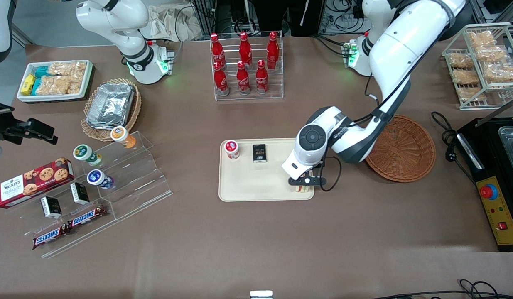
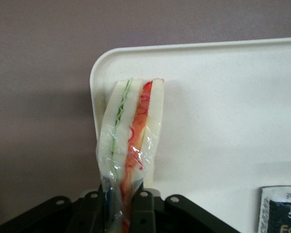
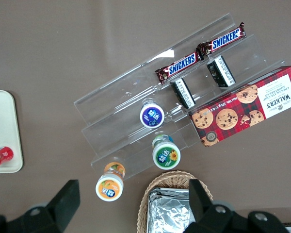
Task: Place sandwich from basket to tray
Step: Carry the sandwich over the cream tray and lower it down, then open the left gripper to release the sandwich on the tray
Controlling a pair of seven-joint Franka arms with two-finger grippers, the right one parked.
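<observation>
Front view: the end effector (image 1: 307, 181) hangs low over the corner of the tray (image 1: 256, 182) nearest the basket (image 1: 401, 147), which looks empty. The sandwich (image 1: 303, 188) peeks out beneath it. The arm reaches down from the working side, wrist bent over the tray. This looks like the placing step; next comes release, then a straight lift.

Left wrist view: the fingers (image 2: 141, 208) are closed on the wrapped sandwich (image 2: 133, 141), held on edge at the tray (image 2: 223, 111) corner.

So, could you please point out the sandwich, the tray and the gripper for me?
sandwich (image 2: 131, 131), left wrist view, on its layered edge.
tray (image 1: 256, 182), front view, on its bare floor.
gripper (image 2: 122, 204), left wrist view, between its fingertips, clamping the sandwich.
</observation>
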